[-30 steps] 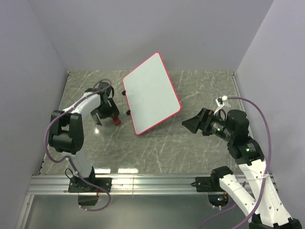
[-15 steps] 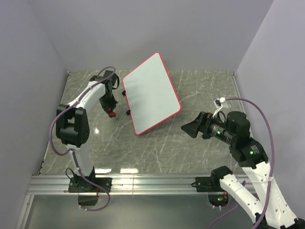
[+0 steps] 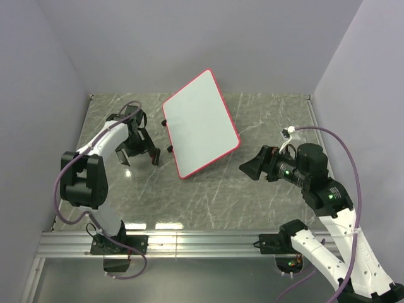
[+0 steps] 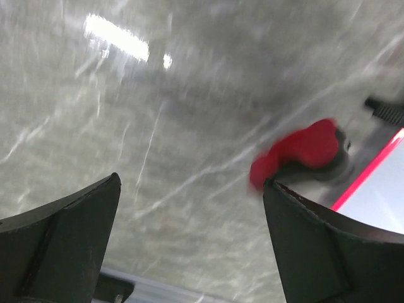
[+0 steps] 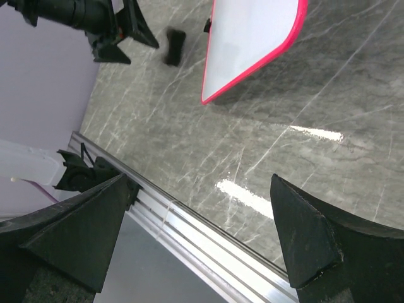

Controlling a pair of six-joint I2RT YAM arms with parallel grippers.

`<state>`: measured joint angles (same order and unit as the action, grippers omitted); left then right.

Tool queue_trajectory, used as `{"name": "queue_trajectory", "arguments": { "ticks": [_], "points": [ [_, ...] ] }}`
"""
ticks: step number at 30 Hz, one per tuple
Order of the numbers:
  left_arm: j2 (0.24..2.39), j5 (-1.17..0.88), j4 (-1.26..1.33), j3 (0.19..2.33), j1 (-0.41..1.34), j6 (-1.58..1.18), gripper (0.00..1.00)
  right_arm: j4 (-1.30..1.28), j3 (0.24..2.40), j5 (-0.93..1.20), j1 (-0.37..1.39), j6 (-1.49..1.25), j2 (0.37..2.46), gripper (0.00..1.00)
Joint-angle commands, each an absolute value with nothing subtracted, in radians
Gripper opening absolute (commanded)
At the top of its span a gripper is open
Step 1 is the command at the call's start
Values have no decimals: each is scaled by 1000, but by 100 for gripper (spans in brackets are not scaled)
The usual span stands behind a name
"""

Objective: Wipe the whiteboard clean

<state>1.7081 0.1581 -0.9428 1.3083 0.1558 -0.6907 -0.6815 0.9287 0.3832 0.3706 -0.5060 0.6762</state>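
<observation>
The whiteboard [image 3: 201, 123] has a red rim and stands tilted at the middle of the table. Its white face shows no marks. It also shows in the right wrist view [image 5: 252, 38], and its rim shows in the left wrist view [image 4: 372, 180]. The red-and-black eraser [image 4: 303, 148] is in the air just past my left gripper's right fingertip, between that gripper and the board. In the right wrist view the eraser [image 5: 173, 45] looks dark. My left gripper [image 3: 139, 155] [image 4: 192, 183] is open and empty. My right gripper [image 3: 249, 165] [image 5: 201, 183] is open and empty, right of the board.
The grey marble tabletop [image 3: 208, 196] is walled at the back and both sides. An aluminium rail [image 3: 202, 243] runs along the near edge and also shows in the right wrist view [image 5: 189, 224]. A black board foot [image 4: 385, 110] stands near the eraser.
My left arm reached toward the back of the table, then came forward again to the board's left. The eraser's red part now barely shows from above. My right arm barely moved.
</observation>
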Motion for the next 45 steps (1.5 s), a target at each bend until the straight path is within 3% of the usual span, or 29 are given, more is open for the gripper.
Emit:
{"name": "queue_trajectory", "arguments": {
  "ticks": [1,4,5,6,9,11,13,17,20,25,33,39,45],
  "points": [
    [1638,187,-943,1336,157,-678,99,-683,994,357,379,-472,684,100],
    [1646,341,-956,1384,227,-640,99,-680,979,365,379,-480,680,100],
    [1652,318,-947,1388,207,-650,100,-678,977,367,379,-483,680,100],
    [1646,150,-889,1347,198,-623,99,-673,974,370,379,-488,680,100],
    [1697,496,-1038,1419,322,-696,99,-675,969,368,377,-483,690,100],
    [1550,126,-842,1294,194,-683,97,-675,971,368,377,-485,696,100],
    [1491,-3,-698,1161,165,-707,95,-663,965,374,377,-494,696,100],
    [1537,199,-853,1278,412,-709,96,-657,957,371,377,-500,693,100],
    [1476,244,-903,1270,451,-752,96,-670,965,362,379,-491,681,100],
    [1266,135,-855,1258,454,-749,99,-741,1003,296,377,-503,626,99],
    [1170,281,-884,1433,454,-724,99,-768,950,321,379,-583,503,100],
    [1056,294,-689,1425,454,-676,99,-781,894,345,377,-595,413,99],
    [999,298,-684,1407,454,-722,99,-819,890,354,377,-568,385,99]
  ]
}}
